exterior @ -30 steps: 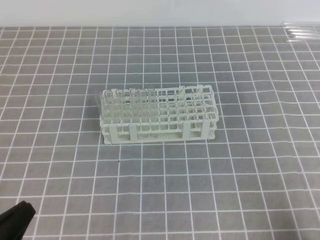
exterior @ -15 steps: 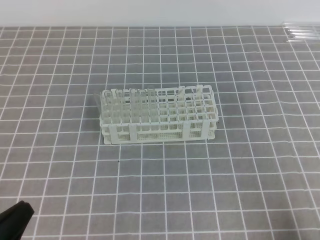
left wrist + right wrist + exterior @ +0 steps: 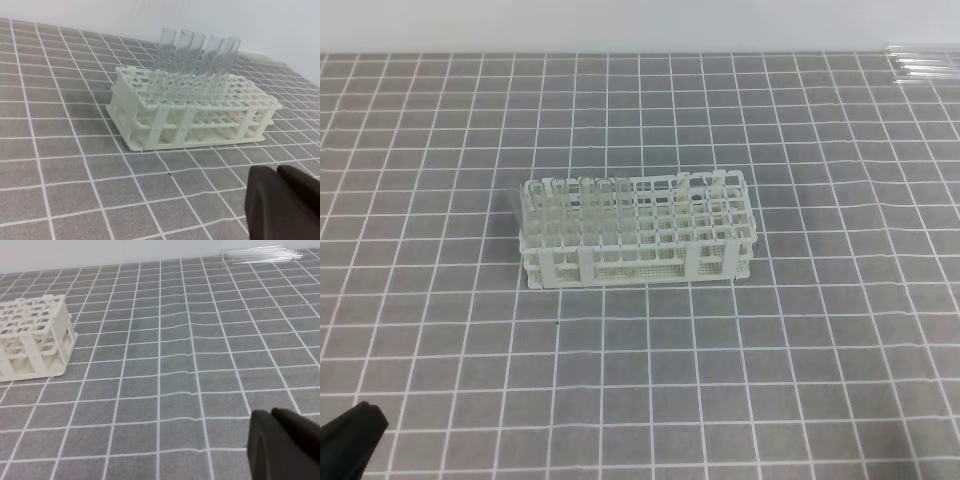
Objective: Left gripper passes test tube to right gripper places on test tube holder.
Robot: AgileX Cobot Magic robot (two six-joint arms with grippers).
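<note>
Test tubes are lying ungrasped far ahead of our right claw while we are keeping both claws closed and empty, our left claw short of the test tube holder.

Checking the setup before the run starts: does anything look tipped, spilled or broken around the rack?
Nothing stands out. The white rack sits flat on the checked mat, its glass tubes stand in the holes leaning slightly one way, and spare tubes lie together at the far edge. No breakage shows.

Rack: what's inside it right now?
The rack holds clear tubes standing tilted in its far-left holes; about six show in the left wrist view. The rest of the holes look empty. The tubes' lower ends are hidden behind the grid.
</note>
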